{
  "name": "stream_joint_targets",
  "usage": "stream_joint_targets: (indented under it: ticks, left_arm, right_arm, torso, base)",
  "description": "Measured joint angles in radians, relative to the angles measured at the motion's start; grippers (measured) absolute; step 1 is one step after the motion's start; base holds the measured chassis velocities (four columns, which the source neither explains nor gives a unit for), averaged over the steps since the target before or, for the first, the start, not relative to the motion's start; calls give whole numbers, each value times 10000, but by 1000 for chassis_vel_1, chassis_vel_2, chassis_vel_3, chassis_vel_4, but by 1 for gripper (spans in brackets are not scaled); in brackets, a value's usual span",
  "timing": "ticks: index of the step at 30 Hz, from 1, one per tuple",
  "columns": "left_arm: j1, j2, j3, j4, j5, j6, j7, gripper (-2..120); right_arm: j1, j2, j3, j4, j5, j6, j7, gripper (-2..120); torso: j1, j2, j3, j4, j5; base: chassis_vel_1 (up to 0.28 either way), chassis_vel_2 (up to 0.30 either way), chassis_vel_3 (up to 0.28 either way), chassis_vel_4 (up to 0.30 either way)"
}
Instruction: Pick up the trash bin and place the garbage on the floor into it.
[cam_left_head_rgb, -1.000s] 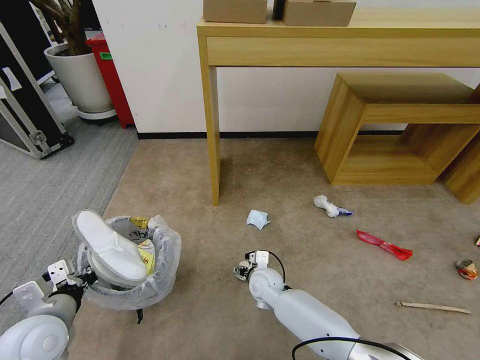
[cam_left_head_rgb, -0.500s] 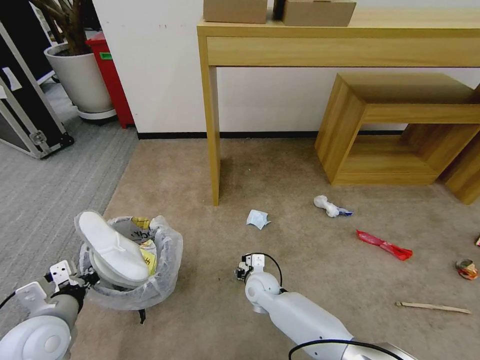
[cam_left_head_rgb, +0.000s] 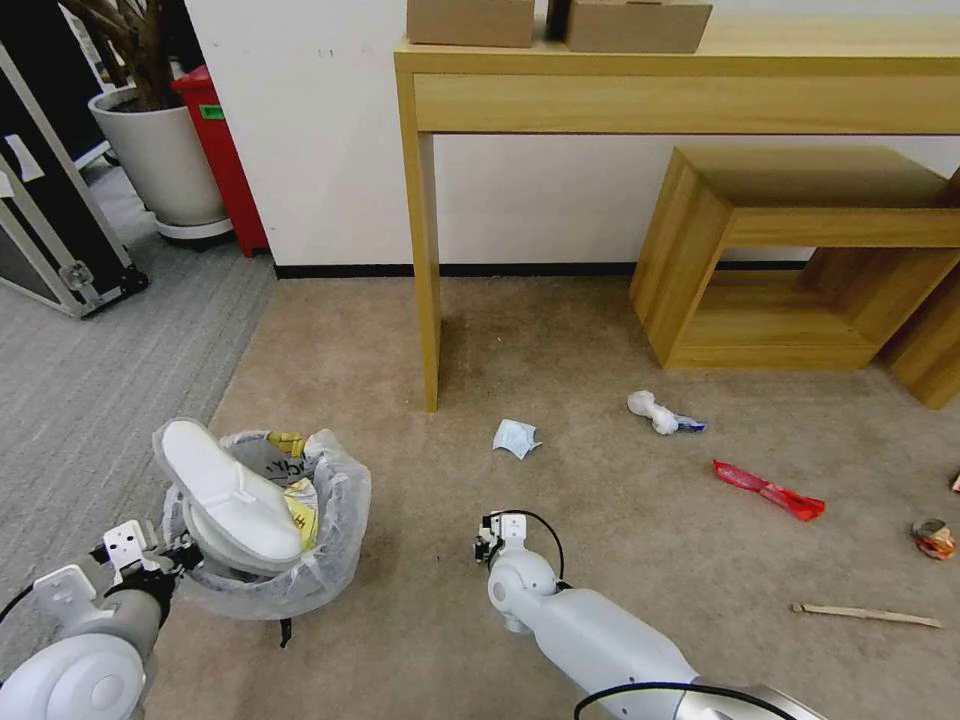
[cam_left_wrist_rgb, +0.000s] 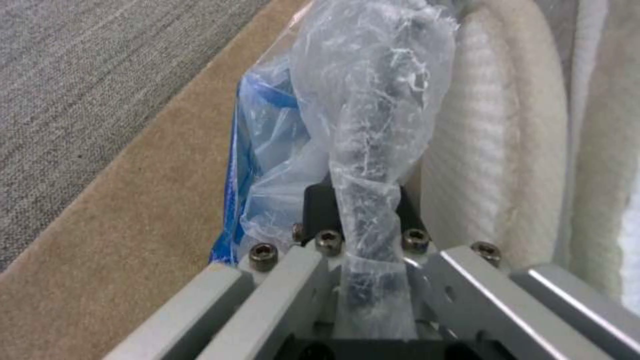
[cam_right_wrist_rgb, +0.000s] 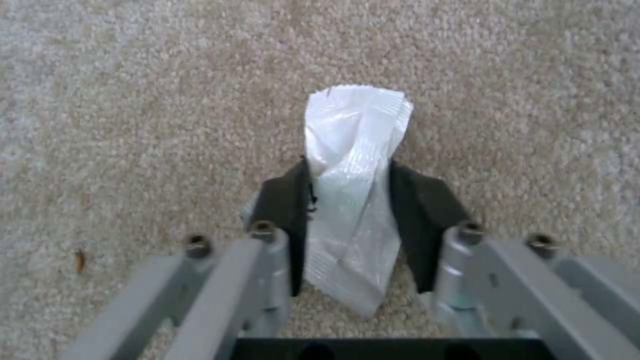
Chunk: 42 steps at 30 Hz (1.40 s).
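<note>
Currently the left claw (cam_left_wrist_rgb: 367, 250) is clamped on the bag-wrapped rim of the trash bin (cam_left_head_rgb: 300, 570), held low at the robot's left with a white slipper (cam_left_head_rgb: 230, 495) sticking out of it. The right claw (cam_right_wrist_rgb: 350, 210) is closing on a white wrapper (cam_right_wrist_rgb: 353, 165) on the carpet (cam_left_head_rgb: 600, 480). Recommended procedure: carry the wrapper over the bin's open side, clear of the slipper, and release only above the liner. Remaining litter includes a red wrapper (cam_left_head_rgb: 768, 490) and a wooden stick (cam_left_head_rgb: 866, 615).

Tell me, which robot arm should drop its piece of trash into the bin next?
Probably the right. The right gripper is closing on a white wrapper on the carpet, beside the bin. The left gripper is busy clamping the bin's bagged rim.
</note>
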Motion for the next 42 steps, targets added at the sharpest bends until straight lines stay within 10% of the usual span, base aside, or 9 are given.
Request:
stream_joint_targets:
  ticks: [10,24,42]
  left_arm:
    - [-36,-13,42,11,34,-36,1,0]
    - [-144,16,78,180,47,-44,1,0]
    - [-279,64,267,-40,8,116,-106,0]
  right_arm:
    - [-36,-63,-80,11,-243,97,-19,3]
    - [-334,-513,-12,941,-642,427,-204,0]
    - [-29,-4880,1031,9238,-505,2473,-2836,0]
  torso:
    - [0,0,0,0,0]
    - [0,0,0,0,0]
    - [0,2,-2,1,1]
  base:
    - [0,0,0,0]
    - [0,0,0,0]
    - [0,0,0,0]
